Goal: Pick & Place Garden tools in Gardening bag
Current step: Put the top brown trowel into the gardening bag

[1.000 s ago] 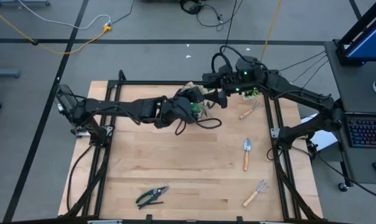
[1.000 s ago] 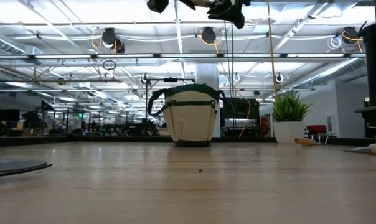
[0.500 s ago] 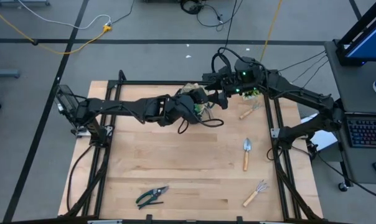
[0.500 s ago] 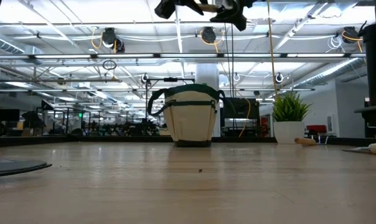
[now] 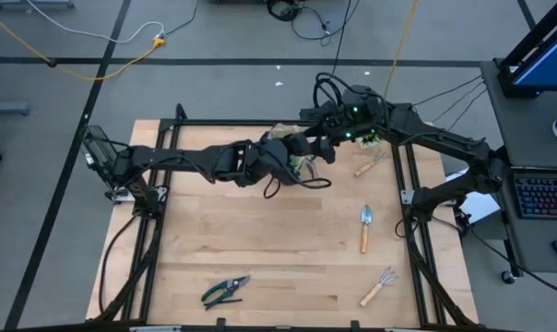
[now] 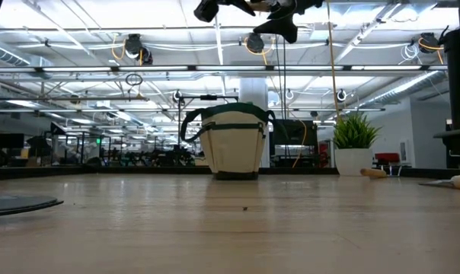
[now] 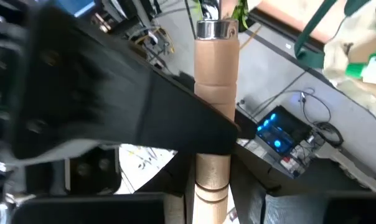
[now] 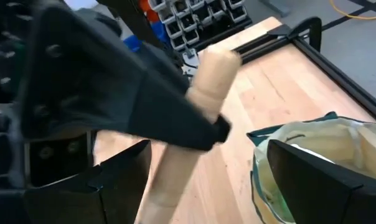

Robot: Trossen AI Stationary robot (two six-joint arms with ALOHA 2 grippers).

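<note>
The beige gardening bag (image 6: 231, 144) stands upright on its base at the table's far middle, mostly under the arms in the high view (image 5: 284, 129). Above it my left gripper (image 5: 295, 153) is shut on a wooden-handled garden tool (image 7: 215, 74). My right gripper (image 5: 317, 148) meets it from the right, open, with its fingers (image 8: 312, 177) on either side of the tool's handle (image 8: 203, 87). The tool's metal end is out of view. Something green (image 7: 373, 67) shows inside the bag (image 7: 356, 37). My left gripper pinches the wooden handle (image 7: 211, 183) between its two fingers, below the metal ferrule (image 7: 216, 28). The tool is lifted clear, high above the bag. My right gripper's finger crosses in front of the handle; I cannot tell whether it touches it.
On the table lie a trowel (image 5: 364, 228), a hand rake (image 5: 378, 286), pruning shears (image 5: 225, 290) and another wooden-handled tool (image 5: 366, 166). A potted plant (image 6: 355, 144) stands at the far right. The table's near left holds the pruning shears.
The two grippers have drawn a little closer together above the bag. My left wrist has turned slightly with the tool, which stays lifted.
</note>
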